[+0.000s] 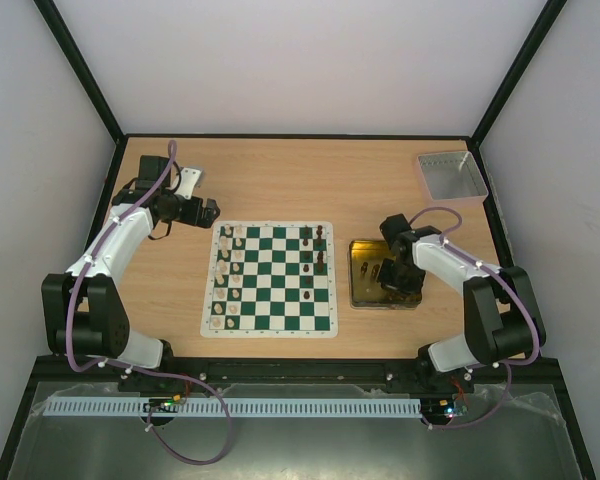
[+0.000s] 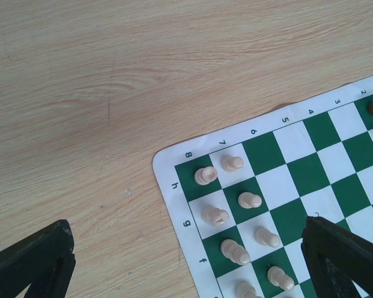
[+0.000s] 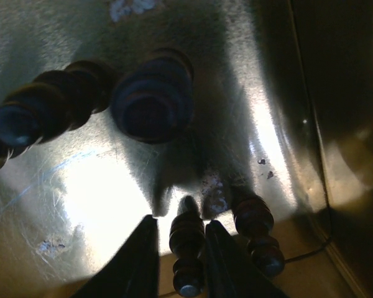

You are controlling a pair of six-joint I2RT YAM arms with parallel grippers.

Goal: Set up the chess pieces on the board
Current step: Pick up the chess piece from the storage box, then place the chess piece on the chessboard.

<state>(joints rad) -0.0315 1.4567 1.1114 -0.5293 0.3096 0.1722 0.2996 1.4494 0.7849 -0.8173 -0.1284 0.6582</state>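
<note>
The green and white board (image 1: 270, 278) lies mid-table. Cream chess pieces (image 1: 230, 275) fill its two left columns, and a few dark pieces (image 1: 317, 250) stand at its right side. My right gripper (image 1: 395, 277) is down inside the gold tin (image 1: 365, 290). In the right wrist view its fingers (image 3: 140, 261) closely flank an upright dark piece (image 3: 188, 248), with a thin bright gap at the left finger. My left gripper (image 1: 206, 212) is wide open and empty. It hovers over the board's far left corner (image 2: 174, 167), near cream pieces (image 2: 248, 200).
More dark pieces stand or lie in the tin (image 3: 152, 99), one of them right beside the flanked piece (image 3: 258, 236). The tin's wall (image 3: 336, 124) rises at the right. A grey tray (image 1: 450, 175) sits at the far right corner of the table.
</note>
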